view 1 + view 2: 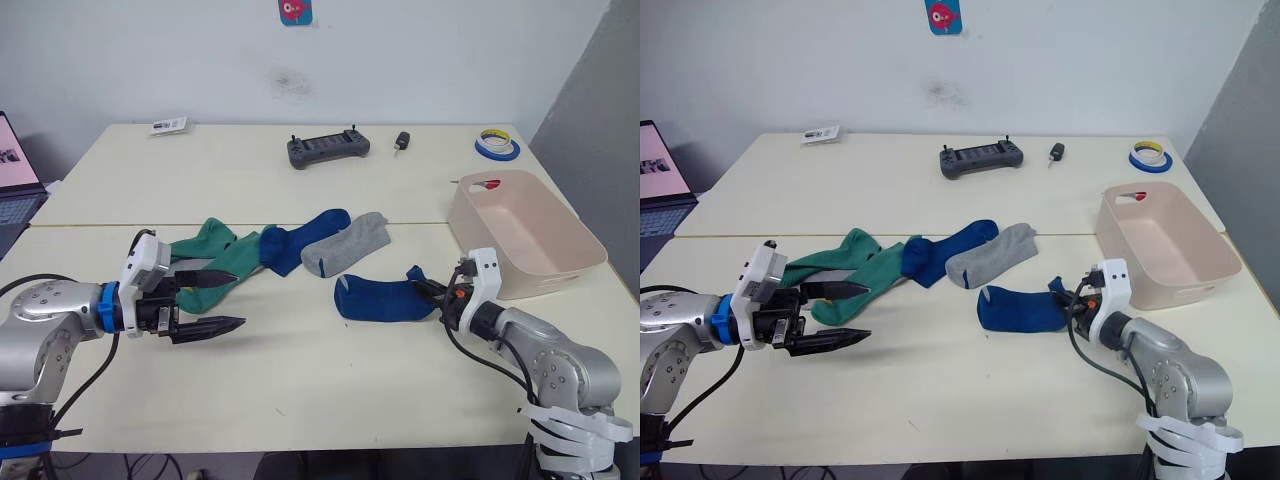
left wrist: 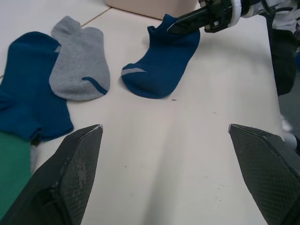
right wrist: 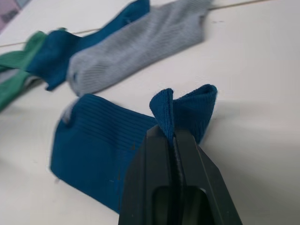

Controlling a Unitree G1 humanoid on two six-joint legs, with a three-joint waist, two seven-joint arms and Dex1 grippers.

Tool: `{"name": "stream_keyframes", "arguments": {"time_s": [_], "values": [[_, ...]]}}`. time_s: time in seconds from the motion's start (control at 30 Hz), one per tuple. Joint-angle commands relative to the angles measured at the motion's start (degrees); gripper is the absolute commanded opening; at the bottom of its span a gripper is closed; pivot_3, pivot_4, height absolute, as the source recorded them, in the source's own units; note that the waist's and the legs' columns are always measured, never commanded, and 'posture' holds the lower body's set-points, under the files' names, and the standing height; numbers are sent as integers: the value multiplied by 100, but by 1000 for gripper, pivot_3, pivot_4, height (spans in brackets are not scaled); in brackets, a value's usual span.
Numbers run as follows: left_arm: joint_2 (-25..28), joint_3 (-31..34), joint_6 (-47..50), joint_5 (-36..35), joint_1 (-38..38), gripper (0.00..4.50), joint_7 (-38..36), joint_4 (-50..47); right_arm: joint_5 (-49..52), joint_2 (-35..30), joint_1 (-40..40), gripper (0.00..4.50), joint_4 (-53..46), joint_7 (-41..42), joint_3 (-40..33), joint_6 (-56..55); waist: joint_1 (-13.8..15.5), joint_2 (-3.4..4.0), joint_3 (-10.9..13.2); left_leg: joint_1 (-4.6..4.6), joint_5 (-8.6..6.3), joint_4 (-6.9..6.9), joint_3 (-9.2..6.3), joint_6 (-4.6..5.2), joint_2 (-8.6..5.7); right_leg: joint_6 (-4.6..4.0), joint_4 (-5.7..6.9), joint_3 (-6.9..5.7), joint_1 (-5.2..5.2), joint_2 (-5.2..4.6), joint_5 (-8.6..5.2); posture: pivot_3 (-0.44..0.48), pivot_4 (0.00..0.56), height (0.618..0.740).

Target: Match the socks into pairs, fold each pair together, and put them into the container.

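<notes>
Near the table's middle lie two green socks [image 1: 215, 250], a dark blue sock [image 1: 300, 238] and a grey sock [image 1: 345, 243], overlapping in a loose row. A second dark blue sock [image 1: 380, 300] lies flat to their right. My right gripper [image 1: 428, 288] is shut on its cuff, which is pinched up between the fingers [image 3: 187, 154] in the right wrist view. My left gripper [image 1: 222, 299] hovers open just in front of the green socks, holding nothing. The pale pink-beige container [image 1: 525, 235] stands at the right edge, behind the right gripper, with nothing visible inside.
At the table's back are a black controller [image 1: 327, 149], a small black object [image 1: 402, 140], a blue tape roll [image 1: 497, 145] and a card [image 1: 168, 125]. A laptop [image 1: 15, 175] sits off the left edge. Bare tabletop [image 1: 330, 380] stretches between the grippers.
</notes>
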Motion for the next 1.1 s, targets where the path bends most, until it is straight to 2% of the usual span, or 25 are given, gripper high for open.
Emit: {"name": "stream_keyframes", "arguments": {"time_s": [0.03,0.17,0.33,0.5,0.63,0.77,1.1], "values": [[-29,-28,126,-134,97,4500,71,-354,80,-57,150,45,-263,-70,-34,-202,4,0,0,0,0,1,1,0,0,0,-1,1,1,-1,0,0,150,740],[-294,-336,586,-185,75,4500,524,-656,182,-95,457,45,-468,-55,66,-234,48,0,0,0,0,1,0,0,-2,0,-3,0,3,-2,0,0,150,740],[-1010,-821,1104,-112,-134,4500,1539,-989,229,-51,517,45,-559,-113,97,-295,59,0,0,-1,0,5,-1,0,-5,0,-4,-1,6,-3,0,0,150,740],[-2077,-1264,1134,82,-503,4500,2483,-714,236,-86,555,45,-586,-128,163,-339,72,-2,-1,-4,0,7,-4,-1,-4,0,-4,-5,7,-3,0,0,150,740],[-2436,-1755,1082,450,-754,4500,2686,-383,262,-88,546,45,-594,-144,190,-370,63,0,-2,-3,1,7,-4,-1,-6,0,-3,-3,8,-2,0,0,150,740],[-2877,-1966,944,851,-1146,3642,3161,116,290,-99,540,0,-609,-172,218,-401,70,-1,-2,-4,3,8,-5,-3,-8,0,-2,-6,8,-1,0,0,150,740],[-3315,-2607,807,1393,-1371,398,3155,576,390,-135,662,0,-719,-251,191,-445,71,-1,-2,-4,7,8,-3,-11,-12,0,-5,-4,9,-1,0,0,150,740]]}}
